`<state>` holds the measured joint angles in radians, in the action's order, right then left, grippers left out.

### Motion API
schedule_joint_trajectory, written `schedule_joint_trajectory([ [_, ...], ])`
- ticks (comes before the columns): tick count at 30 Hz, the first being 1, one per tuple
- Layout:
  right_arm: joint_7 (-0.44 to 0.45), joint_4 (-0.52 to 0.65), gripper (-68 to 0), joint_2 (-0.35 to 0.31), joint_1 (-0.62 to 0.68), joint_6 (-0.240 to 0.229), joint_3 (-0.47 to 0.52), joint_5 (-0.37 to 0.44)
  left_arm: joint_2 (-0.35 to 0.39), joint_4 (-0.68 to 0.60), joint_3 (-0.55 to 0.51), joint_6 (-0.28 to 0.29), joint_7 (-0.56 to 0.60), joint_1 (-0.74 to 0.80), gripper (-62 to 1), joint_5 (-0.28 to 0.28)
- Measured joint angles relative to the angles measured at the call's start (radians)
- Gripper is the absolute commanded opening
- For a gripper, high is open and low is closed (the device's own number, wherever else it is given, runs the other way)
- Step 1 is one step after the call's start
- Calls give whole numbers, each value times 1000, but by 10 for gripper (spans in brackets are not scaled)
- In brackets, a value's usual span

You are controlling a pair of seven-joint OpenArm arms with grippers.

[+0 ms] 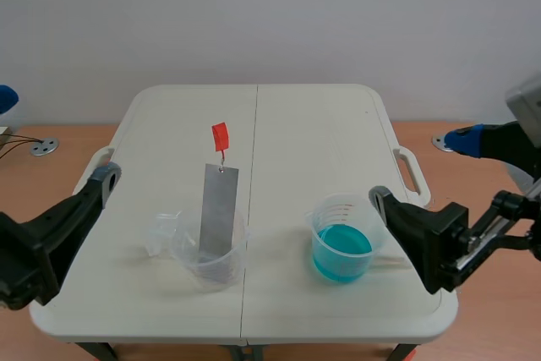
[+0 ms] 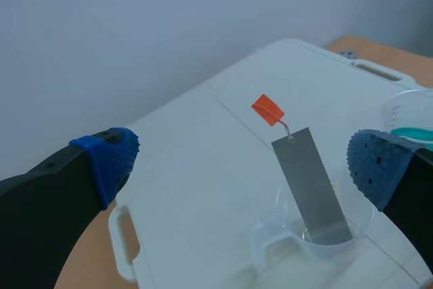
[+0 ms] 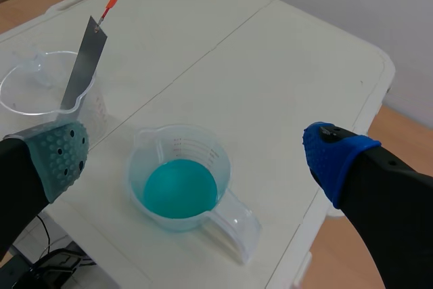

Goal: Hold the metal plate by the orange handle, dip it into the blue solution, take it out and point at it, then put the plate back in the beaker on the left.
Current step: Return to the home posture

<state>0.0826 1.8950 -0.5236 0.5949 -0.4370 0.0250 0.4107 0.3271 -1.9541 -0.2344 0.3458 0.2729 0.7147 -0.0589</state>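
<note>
The left gripper [image 2: 240,167] and right gripper [image 3: 196,157] are seen spread wide; the metal plate [image 1: 218,219] is propped in the clear beaker [image 1: 188,259].

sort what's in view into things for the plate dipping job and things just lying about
For the job: metal plate, orange handle, clear beaker holding it, beaker of blue solution.
Lying about: grey disc and wires left of the table, second grey disc right of it.
</note>
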Motion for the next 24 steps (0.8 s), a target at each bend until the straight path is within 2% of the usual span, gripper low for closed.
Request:
schedule_joint_trajectory([
  [4,33,23,-12,0,76,0,30,0,0,2,30,23,-2,-48,14,2],
  [13,120,40,-12,0,212,0,92,0,0,6,129,33,-2,-50,14,2],
  [24,162,50,-12,0,311,0,141,0,0,7,147,33,-3,-51,14,2],
])
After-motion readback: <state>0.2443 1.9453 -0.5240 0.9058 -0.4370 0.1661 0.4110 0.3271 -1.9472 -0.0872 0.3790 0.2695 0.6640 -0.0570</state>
